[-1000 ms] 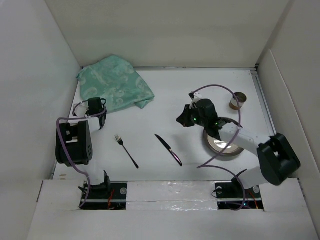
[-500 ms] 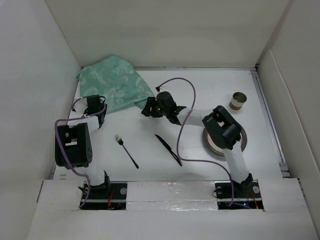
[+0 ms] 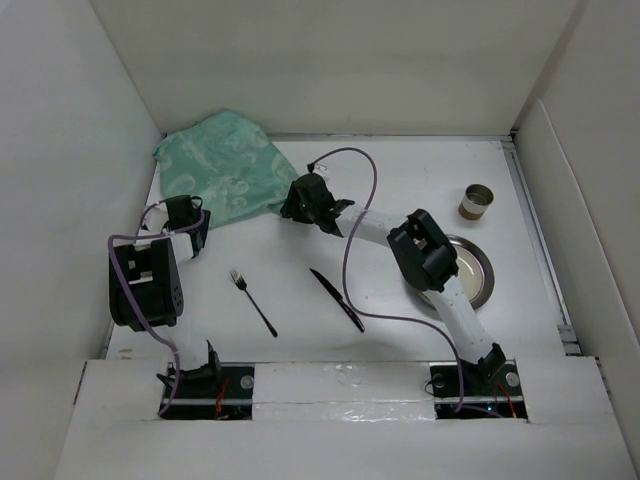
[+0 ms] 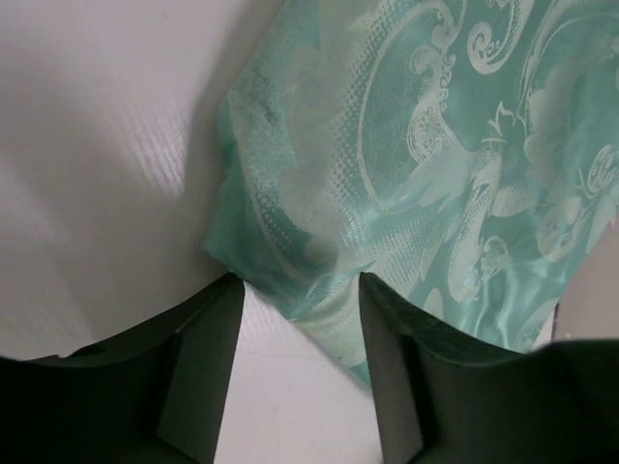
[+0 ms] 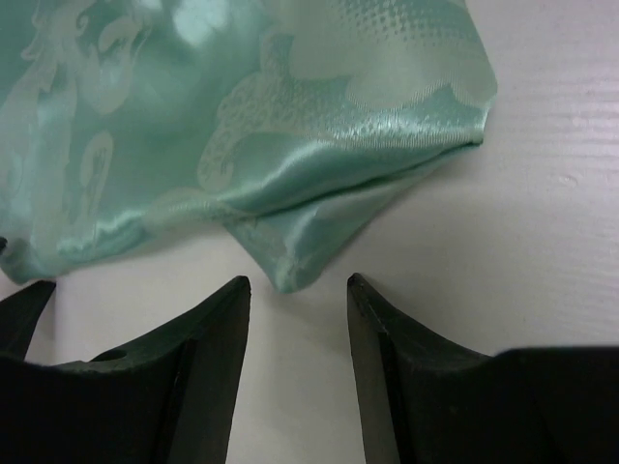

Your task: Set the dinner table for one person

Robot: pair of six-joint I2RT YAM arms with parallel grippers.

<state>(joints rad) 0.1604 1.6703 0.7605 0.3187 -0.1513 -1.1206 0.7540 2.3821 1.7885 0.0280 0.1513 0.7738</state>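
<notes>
Wrist views show left gripper (image 4: 300, 290) & right gripper (image 5: 297, 290) jaws open, each astride a placemat (image 3: 225, 170) corner, far-left on the table (image 3: 400, 180) spanning the walled bay; shallow bite could let cloth slip, spread crooked.

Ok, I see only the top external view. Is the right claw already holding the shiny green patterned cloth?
Observer: No. In the right wrist view the right claw is open. A corner of the shiny green patterned cloth points into the gap between its fingers, ungripped.
Operator: And the left claw?
Observer: The left claw is open too. The cloth's edge lies between its fingertips, on the white tabletop.
Operator: Is the corner at the right claw a single layer?
Observer: No, it looks doubled there, one layer folded over another.
</notes>
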